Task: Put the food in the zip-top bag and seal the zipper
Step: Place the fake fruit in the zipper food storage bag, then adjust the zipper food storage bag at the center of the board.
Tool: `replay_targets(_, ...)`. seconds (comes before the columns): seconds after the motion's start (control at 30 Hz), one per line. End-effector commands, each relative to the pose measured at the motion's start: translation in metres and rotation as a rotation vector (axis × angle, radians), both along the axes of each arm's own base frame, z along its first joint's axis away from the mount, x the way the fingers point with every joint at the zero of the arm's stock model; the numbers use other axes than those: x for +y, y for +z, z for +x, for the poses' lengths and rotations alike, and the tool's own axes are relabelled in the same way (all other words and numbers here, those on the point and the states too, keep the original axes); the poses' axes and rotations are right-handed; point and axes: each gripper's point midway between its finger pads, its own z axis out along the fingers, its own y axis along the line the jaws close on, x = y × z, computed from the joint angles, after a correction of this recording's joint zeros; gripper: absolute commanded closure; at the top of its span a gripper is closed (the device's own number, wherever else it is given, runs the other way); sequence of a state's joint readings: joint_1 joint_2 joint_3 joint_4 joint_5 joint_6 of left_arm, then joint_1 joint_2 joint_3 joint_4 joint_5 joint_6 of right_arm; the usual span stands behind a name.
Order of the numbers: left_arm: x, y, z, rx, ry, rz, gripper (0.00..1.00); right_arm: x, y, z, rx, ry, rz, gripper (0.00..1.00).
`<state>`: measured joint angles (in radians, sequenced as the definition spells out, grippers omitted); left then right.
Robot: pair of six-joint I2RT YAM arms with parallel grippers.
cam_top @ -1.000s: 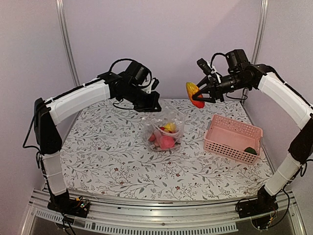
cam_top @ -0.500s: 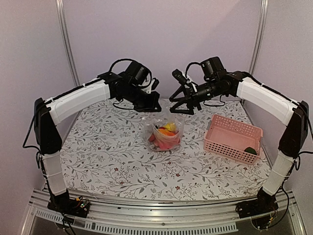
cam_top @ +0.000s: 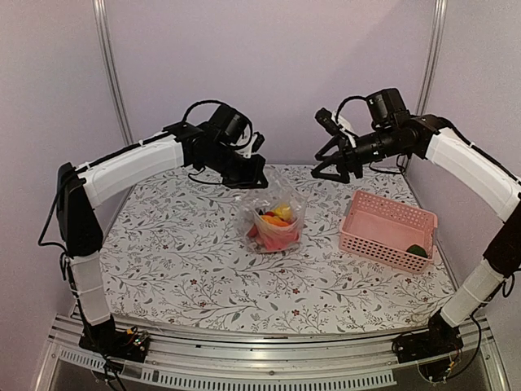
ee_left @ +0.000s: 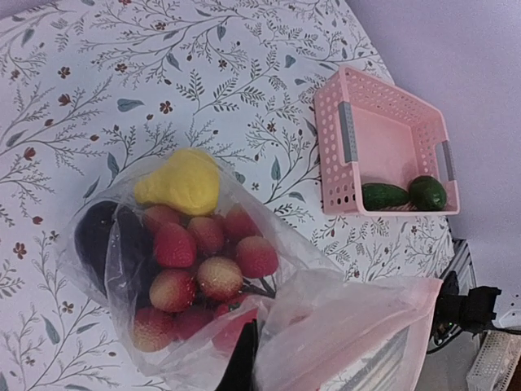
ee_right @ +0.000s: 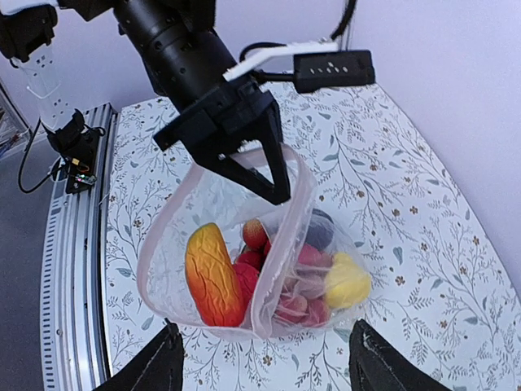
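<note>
The clear zip-top bag [cam_top: 274, 213] stands open mid-table. My left gripper [cam_top: 253, 174] is shut on its rim and holds the mouth up; this shows in the right wrist view [ee_right: 262, 167]. In the bag lie the orange-red piece [ee_right: 213, 265], red round ones [ee_left: 199, 261], a yellow lemon-like fruit [ee_left: 179, 181] and the dark purple eggplant [ee_left: 104, 236]. The whitish-pink zipper [ee_right: 282, 244] runs round the open mouth. My right gripper [cam_top: 326, 168] is open and empty, above and right of the bag; its fingers [ee_right: 146, 368] frame the bag from above.
A pink lattice basket [cam_top: 391, 213] sits at the right and holds two green pieces [ee_left: 384, 195] [ee_left: 427, 193] at its near end. The table has a floral cloth [cam_top: 179, 244]. A metal rail [cam_top: 244, 358] runs along the near edge.
My right gripper carried the orange-red piece over the bag, let it go into the bag, and has drawn back to the right, open. The left gripper has stayed on the rim.
</note>
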<state>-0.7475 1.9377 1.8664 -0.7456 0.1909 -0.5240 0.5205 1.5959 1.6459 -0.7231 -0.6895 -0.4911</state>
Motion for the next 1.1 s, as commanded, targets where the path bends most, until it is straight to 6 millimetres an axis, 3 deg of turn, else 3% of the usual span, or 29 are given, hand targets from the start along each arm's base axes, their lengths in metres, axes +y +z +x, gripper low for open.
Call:
replay_targets(0.0,0.010,0.012,0.005,-0.032,0.012,-0.015,1.00,-0.041,-0.035,-0.004,0.094,-0.100,-0.146,0.35)
replay_targets(0.1,0.010,0.009,0.006,-0.031,0.012,-0.010,1.00,-0.057,-0.048,-0.015,0.068,-0.092,-0.234,0.44)
replay_targets(0.2,0.010,0.009,0.007,-0.036,0.008,-0.005,1.00,-0.054,-0.054,-0.032,0.007,-0.060,-0.302,0.47)
replay_targets(0.33,0.009,0.006,0.008,-0.046,-0.011,0.015,1.00,-0.010,-0.048,-0.058,-0.130,0.046,-0.346,0.44)
replay_targets(0.43,0.009,0.005,0.008,-0.041,-0.021,0.025,1.00,0.020,-0.053,-0.061,-0.153,0.106,-0.372,0.43)
replay_targets(0.53,0.009,0.006,0.006,-0.036,-0.030,0.018,1.00,0.042,-0.077,-0.065,-0.176,0.182,-0.426,0.42)
replay_targets(0.67,0.009,0.009,0.002,-0.026,-0.044,0.008,1.00,0.056,-0.110,-0.072,-0.219,0.253,-0.508,0.41)
replay_targets(0.77,0.012,0.012,0.001,-0.032,-0.047,0.009,0.99,0.060,-0.121,-0.067,-0.236,0.263,-0.548,0.52)
replay_targets(0.87,0.017,0.017,-0.002,-0.040,-0.053,0.010,0.97,0.063,-0.123,-0.061,-0.241,0.261,-0.568,0.91)
replay_targets(0.9,0.019,0.018,-0.004,-0.040,-0.060,0.018,0.95,0.064,-0.119,-0.060,-0.247,0.256,-0.565,0.99)
replay_targets(1.0,0.029,0.020,-0.015,-0.034,-0.103,0.065,0.82,0.069,-0.087,-0.058,-0.290,0.239,-0.506,1.00)
replay_targets(1.07,0.035,0.022,-0.023,-0.028,-0.127,0.090,0.79,0.069,-0.062,-0.062,-0.319,0.241,-0.464,1.00)
